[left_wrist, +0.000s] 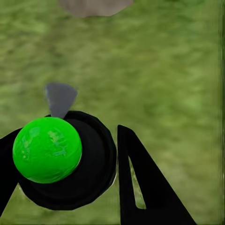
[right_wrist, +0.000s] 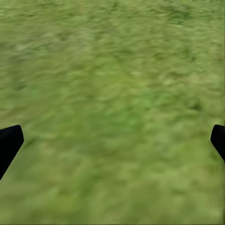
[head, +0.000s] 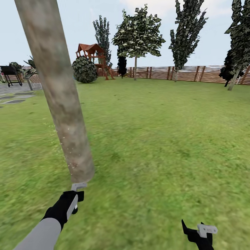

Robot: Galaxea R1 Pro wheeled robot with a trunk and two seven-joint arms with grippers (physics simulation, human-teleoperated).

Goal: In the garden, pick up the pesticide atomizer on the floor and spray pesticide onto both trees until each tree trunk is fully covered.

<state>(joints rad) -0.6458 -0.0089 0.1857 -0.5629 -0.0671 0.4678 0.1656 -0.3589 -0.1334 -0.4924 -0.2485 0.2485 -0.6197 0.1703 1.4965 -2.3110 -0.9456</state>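
While the left gripper (head: 74, 203) sits at about seven o'clock in the head view, its black fingers (left_wrist: 140, 183) are pinched on the pesticide atomizer (left_wrist: 70, 159), which shows in the left wrist view as a round black body capped by a bright green ball, with a grey nozzle tip poking out beyond it. In the wrist view that nozzle points up toward the base of the tree trunk (head: 59, 93), stopping short of it. The trunk is a thick, mottled grey-brown column leaning from eleven o'clock down toward the middle-left, and a scatter of tiny white pesticide specks (head: 67, 152) clings to its lower stretch.

At five o'clock the right gripper (head: 198, 232) hangs low over the grass with its fingers spread apart and nothing between them; the right wrist view shows the two dark fingertips (right_wrist: 9, 145) at opposite edges over blurred green.

Underneath is open lawn (head: 156, 139), running back to a brown slatted fence (head: 187, 73) at one o'clock. Along the fence stand several trees (head: 138, 38) with blocky dark crowns. Near twelve o'clock are a round bush (head: 84, 70) and a red wooden play tower (head: 93, 57). At ten o'clock lie grey paving stones (head: 15, 99), with a dark barbecue cart (head: 10, 74) behind them. Nothing stands between the nozzle and the trunk.
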